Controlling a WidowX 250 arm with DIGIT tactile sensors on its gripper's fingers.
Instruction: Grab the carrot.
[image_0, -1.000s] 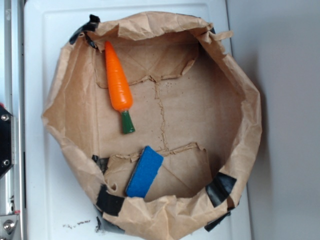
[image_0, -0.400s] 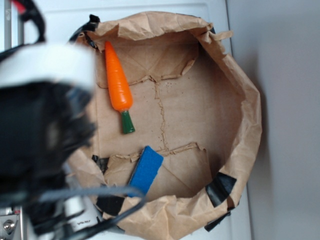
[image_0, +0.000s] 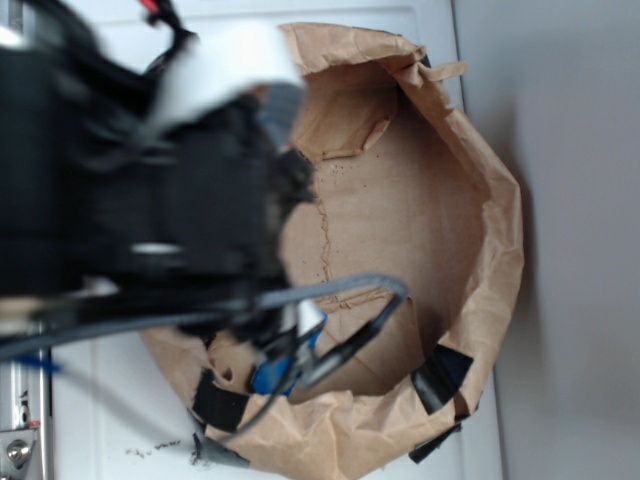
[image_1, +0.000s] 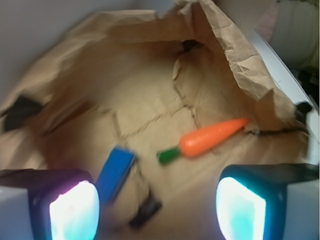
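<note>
Wrist view: the carrot (image_1: 212, 138) is seen lying flat on the brown floor of a cut-down paper bag (image_1: 235, 60), its orange tip aimed toward the right wall and its green stem (image_1: 168, 155) toward the middle. A blue block (image_1: 115, 172) lies well apart, to the lower left. The gripper (image_1: 157, 207) is held above the bag with its jaws spread wide and nothing between them; both glowing pads (image_1: 74, 211) frame the bottom edge. In the exterior view the carrot is hidden behind the blurred black arm (image_0: 150, 210).

The carrot is judged to be light, rigid plastic with a glossy, slippery skin. The thick orange shoulder near the stem would likely be gripped best, across its width, since the taper could let it slide out.
</note>
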